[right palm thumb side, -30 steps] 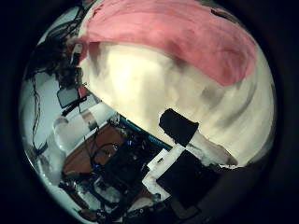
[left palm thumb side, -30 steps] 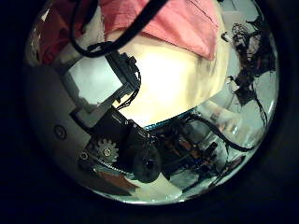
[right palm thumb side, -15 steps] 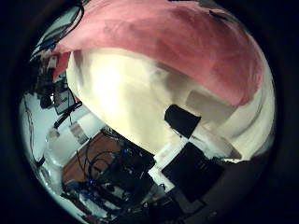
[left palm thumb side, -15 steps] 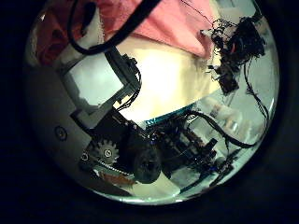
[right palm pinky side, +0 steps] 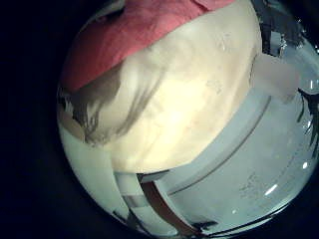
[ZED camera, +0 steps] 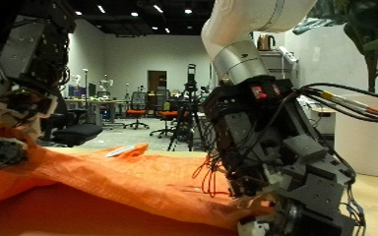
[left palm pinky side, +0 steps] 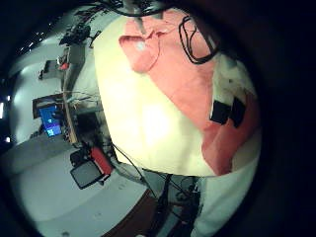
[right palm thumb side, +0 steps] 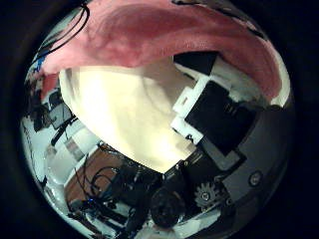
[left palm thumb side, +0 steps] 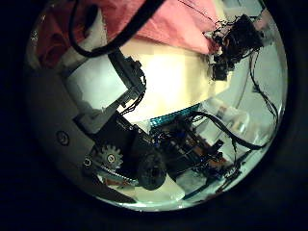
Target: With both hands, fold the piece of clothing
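Right hand [ZED camera: 287, 157] is low at the near edge of the orange garment [ZED camera: 124, 187]; fingers curl down into a bunched fold of cloth, so it reads as gripping the hem. Right thumb-side palm view backs this: fabric [right palm thumb side: 159, 40] sits close against the fingers [right palm thumb side: 214, 105].

Left hand [ZED camera: 19, 88] is at the left end, fingers bent down onto the cloth by a raised ridge. Whether it has actually pinched the cloth there I can't tell, contact is hidden.

Garment is partly lifted off the cream counter [left palm pinky side: 148, 118] between the hands, wrinkled, one layer in most places, not folded yet.

Hands sit at opposite ends, probably so one side can be carried over evenly. Judgement: still the lifting stage, early in the task. Risk: cloth slipping from an incomplete left grip.
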### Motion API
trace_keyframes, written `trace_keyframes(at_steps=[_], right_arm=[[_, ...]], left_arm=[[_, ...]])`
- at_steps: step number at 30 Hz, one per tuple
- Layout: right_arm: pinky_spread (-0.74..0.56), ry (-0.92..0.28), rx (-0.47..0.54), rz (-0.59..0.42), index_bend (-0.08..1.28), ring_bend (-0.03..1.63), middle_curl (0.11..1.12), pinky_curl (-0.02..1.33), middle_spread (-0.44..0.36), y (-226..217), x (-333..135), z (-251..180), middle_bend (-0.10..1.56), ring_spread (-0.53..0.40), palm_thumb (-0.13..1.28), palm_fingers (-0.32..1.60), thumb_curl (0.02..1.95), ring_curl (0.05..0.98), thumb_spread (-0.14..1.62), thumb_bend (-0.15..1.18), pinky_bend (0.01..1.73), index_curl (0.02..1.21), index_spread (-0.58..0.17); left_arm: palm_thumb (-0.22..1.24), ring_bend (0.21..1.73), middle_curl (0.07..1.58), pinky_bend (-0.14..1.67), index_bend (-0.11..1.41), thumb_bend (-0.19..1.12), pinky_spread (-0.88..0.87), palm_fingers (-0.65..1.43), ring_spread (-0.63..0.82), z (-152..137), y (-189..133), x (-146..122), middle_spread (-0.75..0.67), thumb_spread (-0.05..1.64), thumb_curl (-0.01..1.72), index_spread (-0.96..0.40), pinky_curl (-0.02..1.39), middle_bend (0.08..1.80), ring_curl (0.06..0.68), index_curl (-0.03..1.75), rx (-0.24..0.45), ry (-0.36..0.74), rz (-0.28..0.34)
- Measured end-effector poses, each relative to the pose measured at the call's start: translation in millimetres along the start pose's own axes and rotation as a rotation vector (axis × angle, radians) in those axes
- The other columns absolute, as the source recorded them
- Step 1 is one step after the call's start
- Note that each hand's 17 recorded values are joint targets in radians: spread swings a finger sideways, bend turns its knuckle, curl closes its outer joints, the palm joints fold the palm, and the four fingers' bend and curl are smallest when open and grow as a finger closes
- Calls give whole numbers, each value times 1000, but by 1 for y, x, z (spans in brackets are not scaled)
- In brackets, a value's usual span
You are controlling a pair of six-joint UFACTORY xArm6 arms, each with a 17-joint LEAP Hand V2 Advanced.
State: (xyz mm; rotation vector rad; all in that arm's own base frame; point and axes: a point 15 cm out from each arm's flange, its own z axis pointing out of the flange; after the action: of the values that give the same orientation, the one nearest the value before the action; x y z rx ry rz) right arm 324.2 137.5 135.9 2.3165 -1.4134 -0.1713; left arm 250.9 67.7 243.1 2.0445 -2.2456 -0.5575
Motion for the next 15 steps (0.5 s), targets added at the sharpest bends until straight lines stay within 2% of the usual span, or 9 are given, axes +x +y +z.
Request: trace_keyframes(at_steps=[4, 7, 11, 15], right_arm=[[-422, -3, 22, 7, 698, 1092, 713, 543, -231, 1, 2, -8, 907, -293, 818, 1338, 346, 540, 1206, 14, 1055, 667, -412], [-383, -3, 40, 7, 800, 1160, 749, 591, -213, 8, 4, -14, 999, -280, 879, 1280, 356, 578, 1285, 47, 1132, 727, -398], [-333, -2, 69, 3, 899, 1245, 788, 655, -191, 27, 5, -25, 1119, -263, 957, 1217, 384, 627, 1348, 83, 1223, 795, -372], [-298, 0, 54, 6, 957, 1294, 803, 699, -174, 55, 7, -35, 1188, -249, 979, 1165, 401, 661, 1373, 83, 1266, 840, -348]], left_arm=[[744, 1265, 1100, 1173, 220, -19, -642, 1069, -476, -2, 3, 0, -609, 960, 684, -724, 554, 783, 514, 1221, -10, 0, 15], [742, 1260, 1104, 1161, 206, -18, -646, 1074, -477, -5, 6, -1, -612, 961, 683, -726, 553, 780, 512, 1238, -20, 1, 23], [736, 1251, 1104, 1147, 192, -19, -647, 1078, -481, -10, 20, -2, -619, 967, 676, -729, 551, 776, 510, 1255, -65, -12, 29], [728, 1243, 1105, 1140, 188, -19, -655, 1082, -487, -25, 31, -1, -624, 976, 669, -734, 549, 776, 509, 1263, -95, -32, 51]])
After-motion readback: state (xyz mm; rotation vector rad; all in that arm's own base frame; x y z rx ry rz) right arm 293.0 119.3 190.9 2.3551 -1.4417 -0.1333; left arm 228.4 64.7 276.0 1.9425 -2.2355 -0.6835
